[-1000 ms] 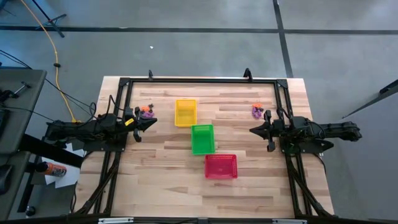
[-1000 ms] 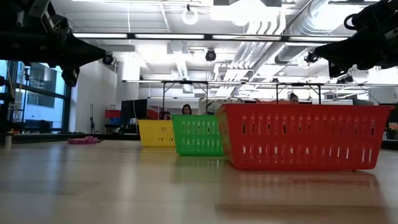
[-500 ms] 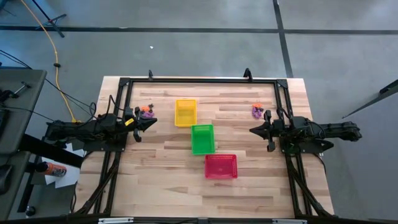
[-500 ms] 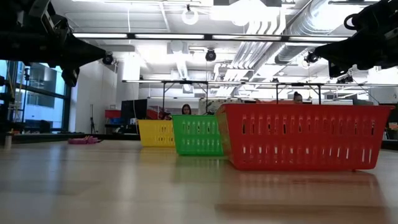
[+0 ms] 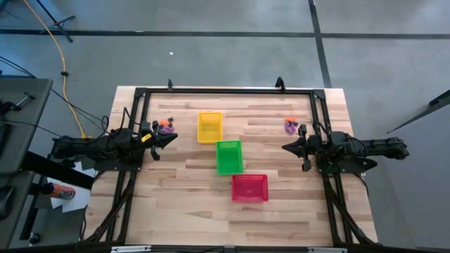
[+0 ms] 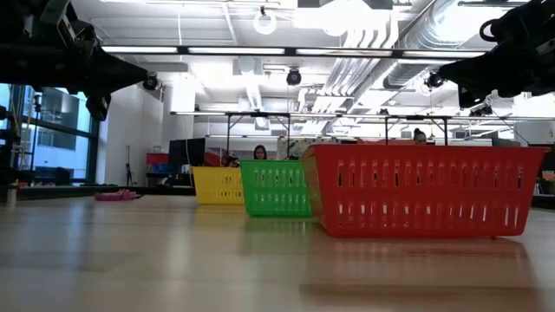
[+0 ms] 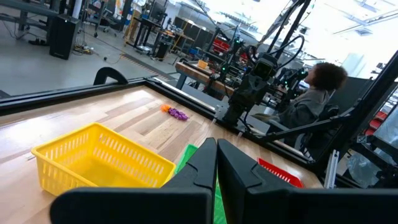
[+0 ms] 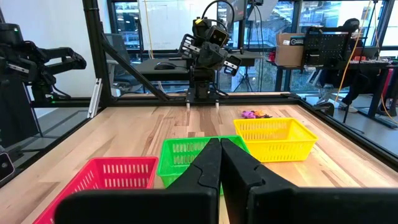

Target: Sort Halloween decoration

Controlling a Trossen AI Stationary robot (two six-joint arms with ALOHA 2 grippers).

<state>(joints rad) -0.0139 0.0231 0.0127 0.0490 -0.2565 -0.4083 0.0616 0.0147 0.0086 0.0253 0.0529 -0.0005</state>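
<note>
Both grippers are idling shut and empty: left gripper is sitting just beside one trinket cluster, right gripper seemingly near the other cluster

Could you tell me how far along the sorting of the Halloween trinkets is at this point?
Nothing looks sorted yet. The yellow basket, green basket and red basket look empty. Nothing is in hand: the left gripper and right gripper are shut and hold nothing. Both trinket piles remain on the table.
</note>
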